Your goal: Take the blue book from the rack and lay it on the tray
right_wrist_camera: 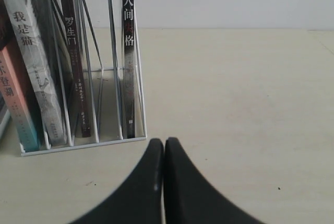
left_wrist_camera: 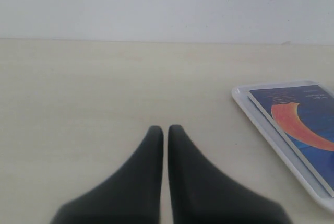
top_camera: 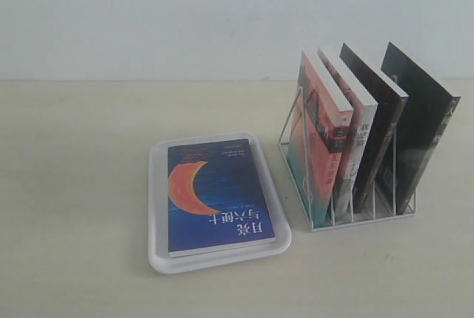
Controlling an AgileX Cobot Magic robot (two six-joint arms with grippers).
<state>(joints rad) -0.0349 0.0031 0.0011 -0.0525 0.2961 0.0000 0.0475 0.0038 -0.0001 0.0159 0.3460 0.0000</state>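
The blue book [top_camera: 218, 196], navy with an orange crescent moon, lies flat and face up inside the white tray [top_camera: 157, 207], left of the wire rack [top_camera: 348, 218]. In the left wrist view part of the blue book [left_wrist_camera: 308, 122] and the tray's rim [left_wrist_camera: 266, 130] show off to one side of my left gripper [left_wrist_camera: 165, 130], which is shut with nothing in it. My right gripper [right_wrist_camera: 164, 143] is shut and empty, held above the table, well back from the rack. Neither gripper appears in the exterior view.
Several books stand upright in the rack: an orange-covered one [top_camera: 320, 140], a white-spined one [top_camera: 354, 129], a dark brown one [top_camera: 378, 121] and a black one [top_camera: 418, 121]. A pale wall runs behind the beige table [top_camera: 74, 184].
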